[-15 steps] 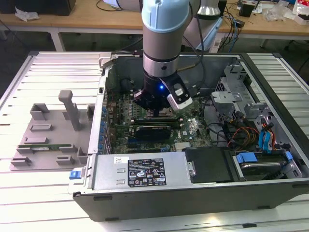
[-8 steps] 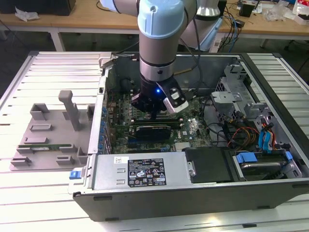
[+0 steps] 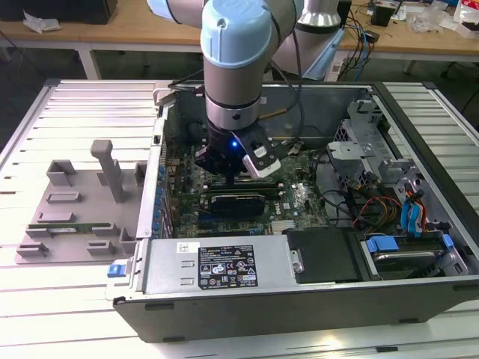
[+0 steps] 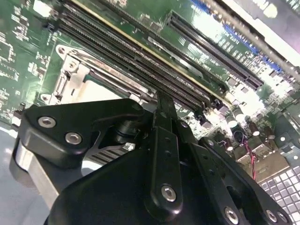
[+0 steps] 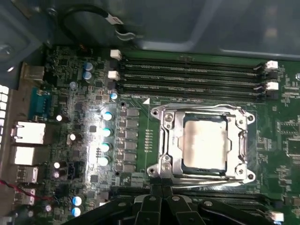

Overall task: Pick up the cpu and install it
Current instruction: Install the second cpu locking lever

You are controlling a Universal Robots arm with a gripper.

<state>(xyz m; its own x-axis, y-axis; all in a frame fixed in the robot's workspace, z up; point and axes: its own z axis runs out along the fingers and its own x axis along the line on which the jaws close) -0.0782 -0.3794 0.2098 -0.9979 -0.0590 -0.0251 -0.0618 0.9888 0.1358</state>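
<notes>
A: Location of the flat square silvery-grey cpu [image 5: 205, 142]?
B: Seated inside the metal socket frame [image 5: 165, 140]. Black gripper [image 5: 161, 191] clenched, empty, just beside that frame. Advise confirming it sits flush.

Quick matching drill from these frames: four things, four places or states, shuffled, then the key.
1. cpu
2. gripper
3. memory slots
4. grey tray

A. on the slatted table outside the case
B. above the board inside the open case
C. seated in the metal socket frame
D. long, dark, with white end clips

Pairs: 1-C, 2-B, 3-D, 4-A
</notes>
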